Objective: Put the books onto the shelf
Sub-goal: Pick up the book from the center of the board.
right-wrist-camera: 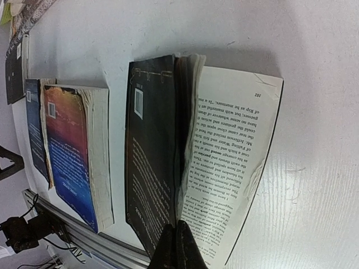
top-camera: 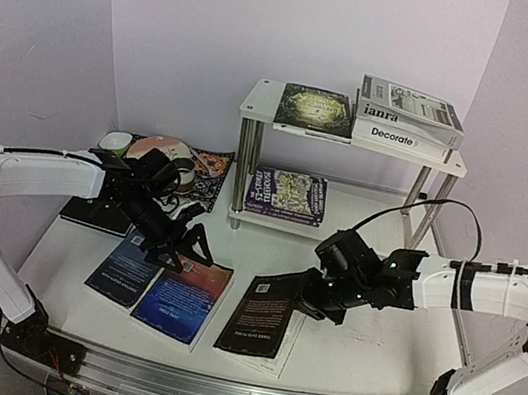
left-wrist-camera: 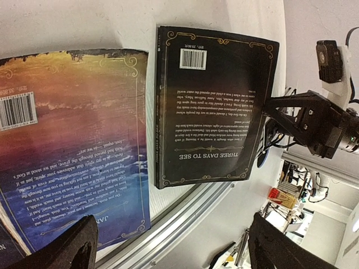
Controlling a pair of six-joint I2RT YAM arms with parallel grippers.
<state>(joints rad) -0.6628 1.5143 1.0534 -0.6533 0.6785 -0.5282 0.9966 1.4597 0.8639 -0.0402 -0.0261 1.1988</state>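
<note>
Left gripper (top-camera: pixel 186 250): jaws spread wide with nothing between them, hovering over the near-left books and touching none.
Dark book (top-camera: pixel 94 215): flat on the table (top-camera: pixel 266 249) at far left, mostly hidden under the left arm.
Blue book (top-camera: pixel 126 266): flat on the table, back cover up, its right edge tucked under its neighbour.
Sunset-coloured book (top-camera: pixel 185 296): flat, back cover up, just beside the black one.
Black book "Three Days to See" (top-camera: pixel 265 314): near the front edge, back cover up; its right side is raised off a printed page that lies flat on the table.
Right gripper (right-wrist-camera: pixel 178 246): fingers pressed together at the black book's right edge, where the raised part meets the flat page; I cannot tell whether any paper is pinched.
Shelf (top-camera: pixel 258 113): stands at the back, right of centre.
Upper board: dark green book (top-camera: pixel 316 110) on the left; white "Decorate" (top-camera: pixel 400 139) on the right with grey-white "janra" (top-camera: pixel 411 109) stacked on it.
Lower board: one purple "Storey Treehouse" paperback (top-camera: pixel 287 194), lying flat.
</note>
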